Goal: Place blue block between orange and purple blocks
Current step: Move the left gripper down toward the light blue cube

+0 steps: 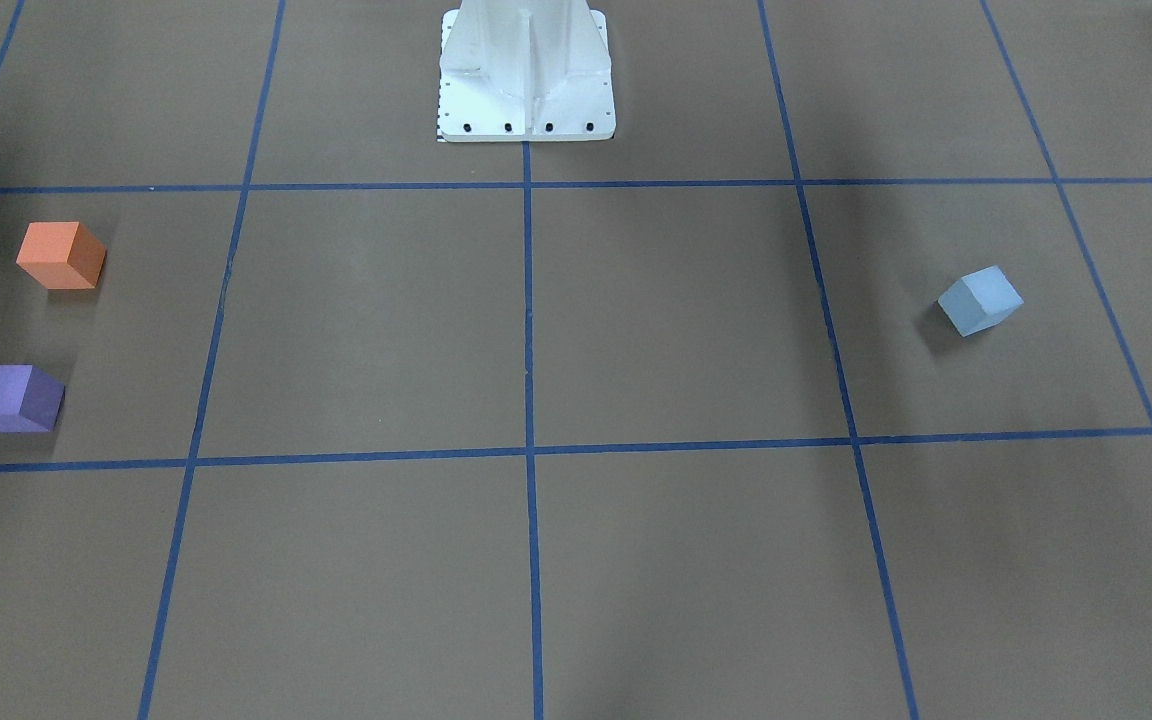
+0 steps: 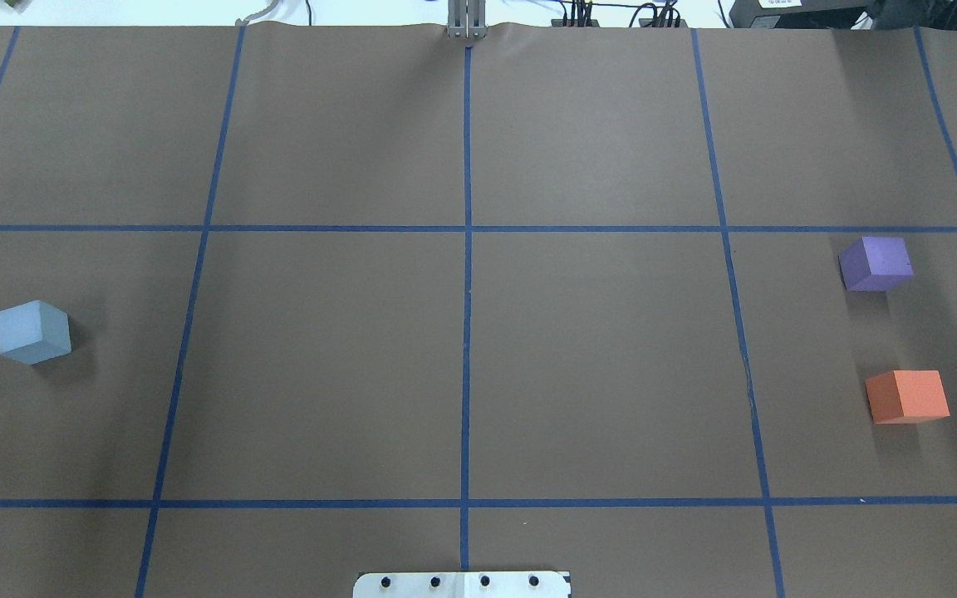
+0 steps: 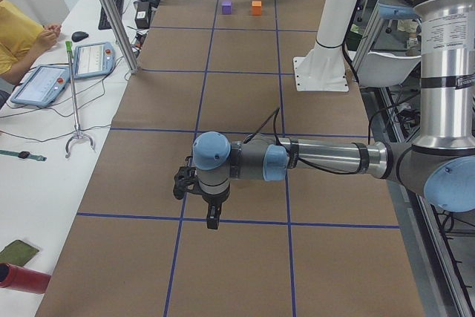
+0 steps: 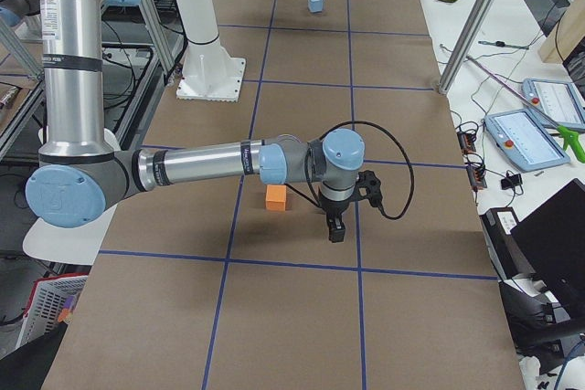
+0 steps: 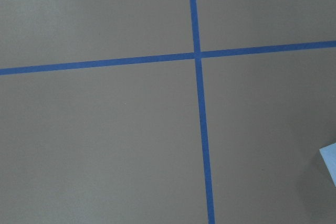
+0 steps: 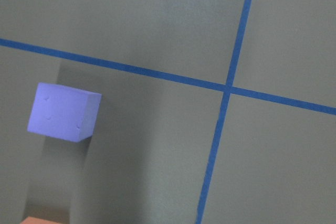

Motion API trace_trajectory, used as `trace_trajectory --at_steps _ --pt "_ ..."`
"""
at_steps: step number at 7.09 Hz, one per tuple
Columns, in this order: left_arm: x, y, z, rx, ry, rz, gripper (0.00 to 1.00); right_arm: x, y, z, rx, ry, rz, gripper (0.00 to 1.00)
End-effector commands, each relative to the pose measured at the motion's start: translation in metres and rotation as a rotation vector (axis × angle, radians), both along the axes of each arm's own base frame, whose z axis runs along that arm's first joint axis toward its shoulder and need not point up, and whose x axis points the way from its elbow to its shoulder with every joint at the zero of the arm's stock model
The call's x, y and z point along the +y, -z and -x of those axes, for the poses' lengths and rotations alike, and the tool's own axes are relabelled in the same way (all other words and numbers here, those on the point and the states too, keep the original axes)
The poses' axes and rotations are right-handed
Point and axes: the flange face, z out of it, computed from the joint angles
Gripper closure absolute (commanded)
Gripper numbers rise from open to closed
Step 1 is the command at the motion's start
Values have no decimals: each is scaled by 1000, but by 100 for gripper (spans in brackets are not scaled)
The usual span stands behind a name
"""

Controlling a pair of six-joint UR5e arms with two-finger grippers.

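Where orange block (image 2: 907, 396) faces purple block (image 2: 876, 263), bare table (image 2: 885, 332) lies between.

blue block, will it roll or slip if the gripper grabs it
The pale blue matte cube rests flat on a face, so it probably won't roll. Its dull, foam-like surface likely grips well and seems light.

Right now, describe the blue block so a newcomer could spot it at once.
Seen from overhead, the brown table is taped into a blue grid. In the middle row, at the robot's far left, the blue block sits alone, askew to the lines. It is pale blue; the purple block and orange block sit together far right.
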Motion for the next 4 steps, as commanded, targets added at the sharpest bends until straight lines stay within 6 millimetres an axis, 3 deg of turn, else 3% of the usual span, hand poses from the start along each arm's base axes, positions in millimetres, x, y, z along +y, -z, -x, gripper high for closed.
trace_trajectory --at_steps 1,4 --pt "3 -2 0 3 -8 -12 0 16 -17 -10 -10 12 49 0" --pt "3 8 -1 12 -1 -19 0 19 -15 -9 -10 8 49 0"
